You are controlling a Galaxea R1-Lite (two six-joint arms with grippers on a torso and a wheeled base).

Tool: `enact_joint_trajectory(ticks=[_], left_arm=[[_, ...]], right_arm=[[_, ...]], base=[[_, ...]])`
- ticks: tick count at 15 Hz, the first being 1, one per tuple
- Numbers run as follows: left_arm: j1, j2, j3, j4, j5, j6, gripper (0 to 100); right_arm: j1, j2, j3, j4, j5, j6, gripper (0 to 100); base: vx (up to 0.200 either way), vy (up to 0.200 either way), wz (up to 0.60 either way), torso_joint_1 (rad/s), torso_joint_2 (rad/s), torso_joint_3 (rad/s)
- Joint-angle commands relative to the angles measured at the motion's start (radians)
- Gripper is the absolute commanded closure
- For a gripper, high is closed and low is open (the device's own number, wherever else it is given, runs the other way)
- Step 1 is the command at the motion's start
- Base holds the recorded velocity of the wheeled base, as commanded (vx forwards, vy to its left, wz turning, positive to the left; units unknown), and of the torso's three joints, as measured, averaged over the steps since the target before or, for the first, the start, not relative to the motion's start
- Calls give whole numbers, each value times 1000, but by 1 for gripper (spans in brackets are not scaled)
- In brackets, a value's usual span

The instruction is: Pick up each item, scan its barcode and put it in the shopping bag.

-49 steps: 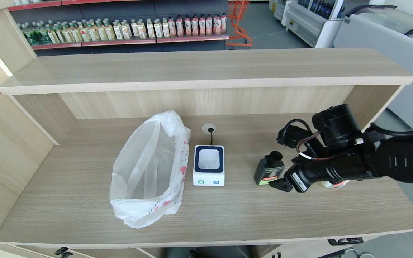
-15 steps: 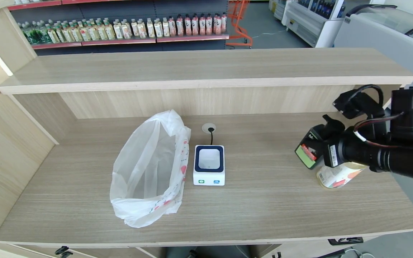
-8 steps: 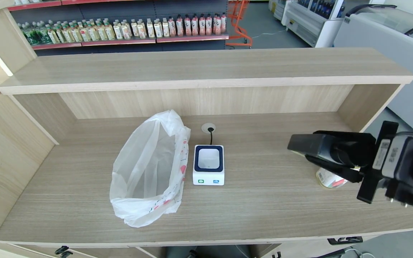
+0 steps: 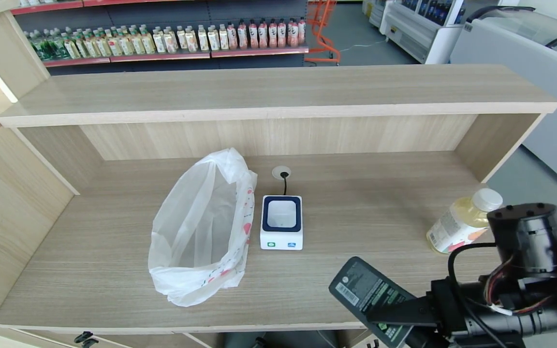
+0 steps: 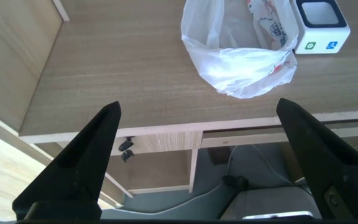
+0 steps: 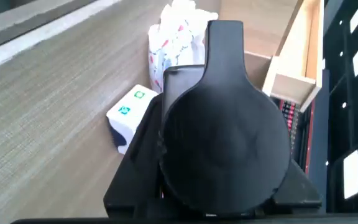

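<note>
The bench (image 4: 356, 193) carries the shopping bag (image 4: 196, 227), which lies open-mouthed left of centre. The scanner (image 4: 282, 222) stands just beside the bag on its right, window facing up. A yellow bottle (image 4: 460, 223) stands upright near the bench's right end, not yet handled.

My right jaws are clamped on the dark bottle (image 4: 368, 295), held near the front edge of the bench, right of the scanner. Its long axis runs out from the jaws toward the scanner and bag. The face with the barcode label is turned upward.

Governing relation: the scanner lies forward and to the left of the held bottle, well apart. The label faces away from the window, so I judge a roll of the wrist is required during the approach. The right arm is the nearer.

My left jaws stand apart, empty, off the bench's front edge on the bag side.
</note>
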Motion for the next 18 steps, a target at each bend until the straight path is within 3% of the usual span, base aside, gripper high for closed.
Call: enact_joint_trajectory(ticks=[1,5,11,18], left_arm=[[0,2,0,0,0,0,0],[0,2,0,0,0,0,0],[0,2,0,0,0,0,0],[0,2,0,0,0,0,0]], right_arm=[[0,170,6,2,82,-79,100],[31,260,-175,-104,289,-104,100],[86,326,-199,-108,292,-122,100],[89,428,-334,-128,305,-115,100]], base=[[0,0,0,0,0,0],[0,0,0,0,0,0],[0,0,0,0,0,0],[0,0,0,0,0,0]])
